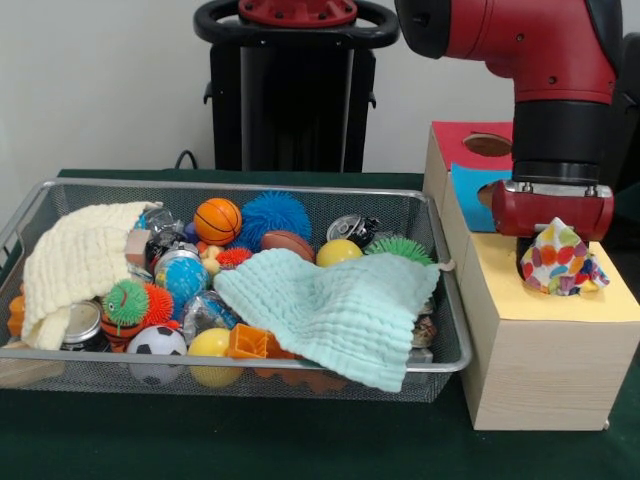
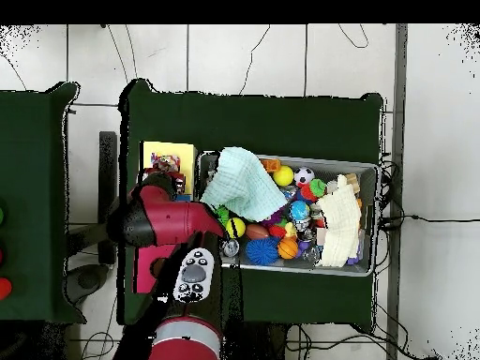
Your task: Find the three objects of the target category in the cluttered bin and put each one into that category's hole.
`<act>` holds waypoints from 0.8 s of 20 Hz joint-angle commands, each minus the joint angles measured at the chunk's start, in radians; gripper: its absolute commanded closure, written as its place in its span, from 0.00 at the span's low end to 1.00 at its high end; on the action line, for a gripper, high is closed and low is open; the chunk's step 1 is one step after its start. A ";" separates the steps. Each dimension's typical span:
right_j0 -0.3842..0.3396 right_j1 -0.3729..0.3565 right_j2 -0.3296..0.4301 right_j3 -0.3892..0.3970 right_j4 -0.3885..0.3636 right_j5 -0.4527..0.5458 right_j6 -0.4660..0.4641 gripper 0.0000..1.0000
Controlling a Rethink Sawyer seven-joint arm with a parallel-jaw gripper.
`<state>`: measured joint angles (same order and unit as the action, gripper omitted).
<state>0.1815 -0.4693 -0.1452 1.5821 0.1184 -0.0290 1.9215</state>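
My gripper (image 1: 553, 250) hangs over the yellow top (image 1: 520, 295) of the wooden sorting box at the right. It is shut on a white polka-dot cloth (image 1: 560, 262), which stands in a peak under the red gripper body with its lower edge on the yellow surface. The cloth hides the fingertips and any hole beneath. In the overhead view the polka-dot cloth (image 2: 167, 166) lies on the yellow panel (image 2: 178, 150), beside the arm. A mint cloth (image 1: 340, 310) and a cream cloth (image 1: 75, 265) lie in the wire bin (image 1: 230, 185).
The bin also holds a basketball (image 1: 217, 220), a blue spiky ball (image 1: 275, 215), a soccer ball (image 1: 157, 343), a yellow ball (image 1: 338, 252) and several other toys. The box's red section has a round hole (image 1: 487, 145); the blue section (image 1: 470, 185) lies behind the gripper.
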 commanded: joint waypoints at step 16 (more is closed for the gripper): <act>0.027 -0.079 -0.105 0.098 -0.076 0.421 0.022 0.00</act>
<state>0.2363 -0.5400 -0.2078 1.5792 0.1182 0.1416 1.9215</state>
